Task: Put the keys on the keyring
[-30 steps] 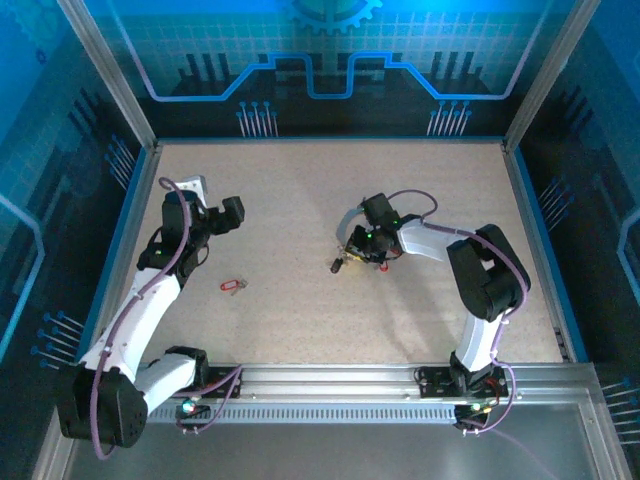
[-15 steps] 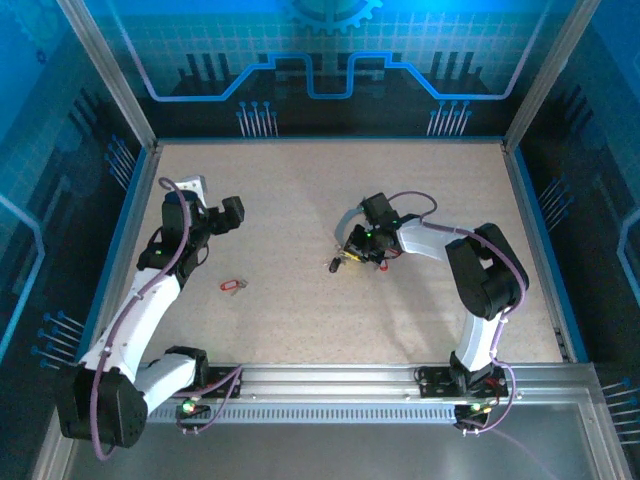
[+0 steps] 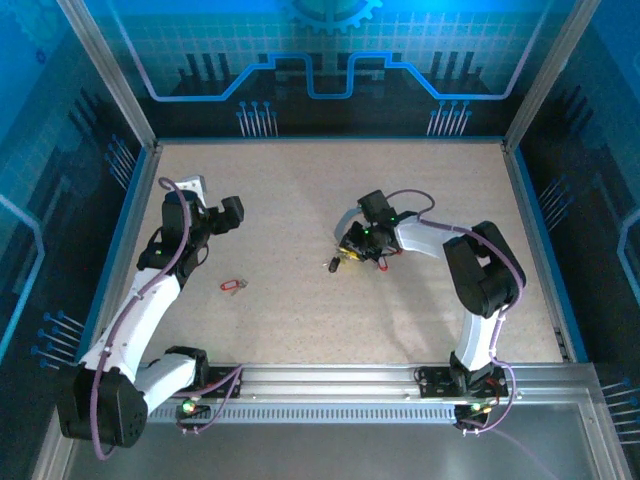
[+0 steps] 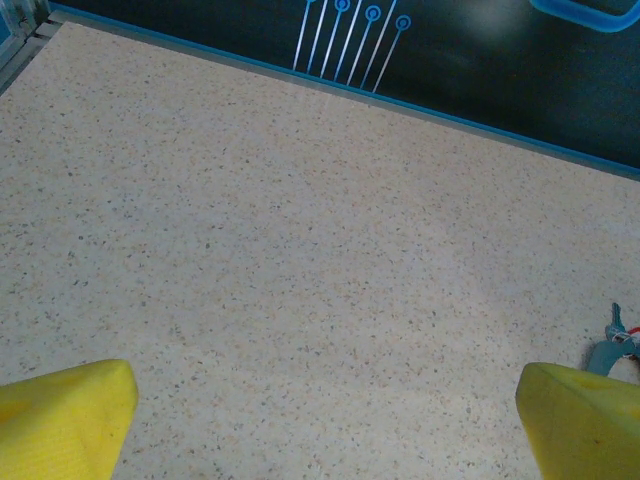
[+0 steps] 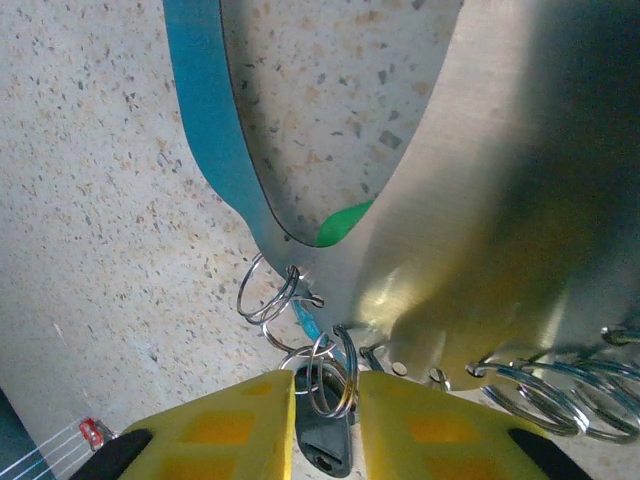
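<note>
The right gripper (image 5: 326,415) stands narrow, with a silver ring of the keyring (image 5: 208,130) sitting in the gap between its yellow fingertips (image 5: 230,425). Whether they pinch it cannot be told. The keyring's teal band loops away just beyond, over the speckled table (image 3: 300,180). The left gripper (image 3: 218,222) is spread wide and holds nothing. A red-tagged key (image 3: 232,285) lies on the table near it, well apart from the keyring.
</note>
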{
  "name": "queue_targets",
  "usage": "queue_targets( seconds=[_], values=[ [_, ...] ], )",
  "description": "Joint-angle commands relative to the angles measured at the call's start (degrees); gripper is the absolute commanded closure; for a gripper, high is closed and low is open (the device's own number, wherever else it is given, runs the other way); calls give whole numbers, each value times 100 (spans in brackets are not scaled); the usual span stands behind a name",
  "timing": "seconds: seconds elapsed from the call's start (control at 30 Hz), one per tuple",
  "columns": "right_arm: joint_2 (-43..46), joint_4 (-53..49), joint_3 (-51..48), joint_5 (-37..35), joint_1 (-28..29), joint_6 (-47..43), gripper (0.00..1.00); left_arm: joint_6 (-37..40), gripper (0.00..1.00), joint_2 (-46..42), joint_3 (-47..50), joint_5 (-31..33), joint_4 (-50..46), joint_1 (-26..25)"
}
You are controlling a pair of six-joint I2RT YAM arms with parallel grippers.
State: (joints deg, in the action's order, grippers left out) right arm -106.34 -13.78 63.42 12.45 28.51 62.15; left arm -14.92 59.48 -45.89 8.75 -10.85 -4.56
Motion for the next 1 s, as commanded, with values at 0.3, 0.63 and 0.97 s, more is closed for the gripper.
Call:
queue_targets(
  seconds=[0.3, 0.63, 0.97],
  values=[
    [-256, -349, 199, -313, 229, 473, 77, 67, 1, -165, 24, 111, 70, -10],
    [134, -631, 423, -686, 196, -91, 75, 74, 1, -221, 30, 135, 66, -10],
    [692, -1389, 1072, -1589, 284, -6277, 68, 37, 1, -205, -2, 108, 27, -10]
  ],
)
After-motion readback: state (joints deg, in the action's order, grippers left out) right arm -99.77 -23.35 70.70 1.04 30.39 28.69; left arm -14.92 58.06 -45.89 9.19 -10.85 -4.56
